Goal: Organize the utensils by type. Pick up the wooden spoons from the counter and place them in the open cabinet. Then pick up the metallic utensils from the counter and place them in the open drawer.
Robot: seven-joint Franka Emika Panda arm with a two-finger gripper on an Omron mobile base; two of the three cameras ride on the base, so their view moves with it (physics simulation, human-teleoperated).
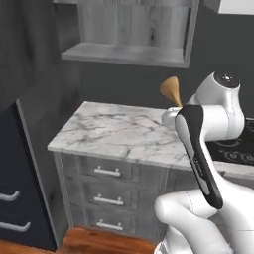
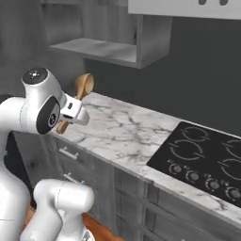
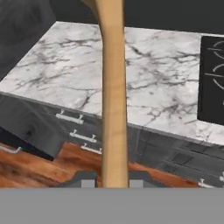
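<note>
1. The arm rises folded at the elbow, its wrist raised above the marble surface [image 1: 114, 131], hand pointing toward the wall
2. The tool [image 3: 113, 180] is clamped on the wooden spoon [image 3: 113, 100]
3. The spoon's bowl points toward 12 o'clock, just below the open cabinet [image 1: 124, 52] shelf
</note>
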